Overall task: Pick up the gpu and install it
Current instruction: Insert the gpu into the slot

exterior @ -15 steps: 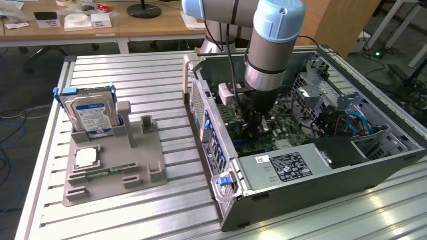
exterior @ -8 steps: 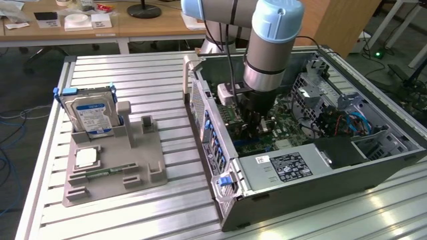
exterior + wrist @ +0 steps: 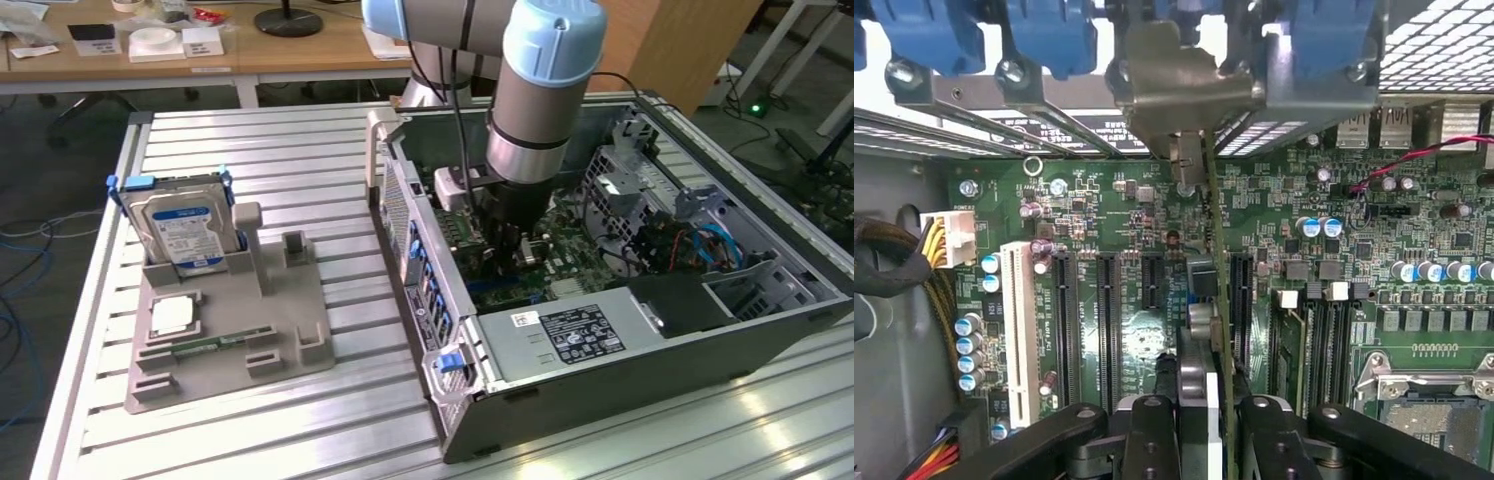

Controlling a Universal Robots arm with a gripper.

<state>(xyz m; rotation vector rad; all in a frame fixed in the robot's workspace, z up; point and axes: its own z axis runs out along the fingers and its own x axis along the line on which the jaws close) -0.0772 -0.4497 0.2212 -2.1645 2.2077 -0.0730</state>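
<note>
Gripper: lowered inside the open computer case, fingers closed on the gpu, which it holds edge-on and upright above the green motherboard, between the black expansion slots; its metal end bracket sits against the case's rear wall. Whether the card is seated cannot be told. Grey holder tray: on the slatted table, exterior view's left, well apart from the case. Hard drive: upright at the tray's far end.

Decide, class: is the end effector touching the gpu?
Touching. In the wrist view the end effector has its fingers closed on either side of the gpu, held edge-on above the motherboard.
</note>
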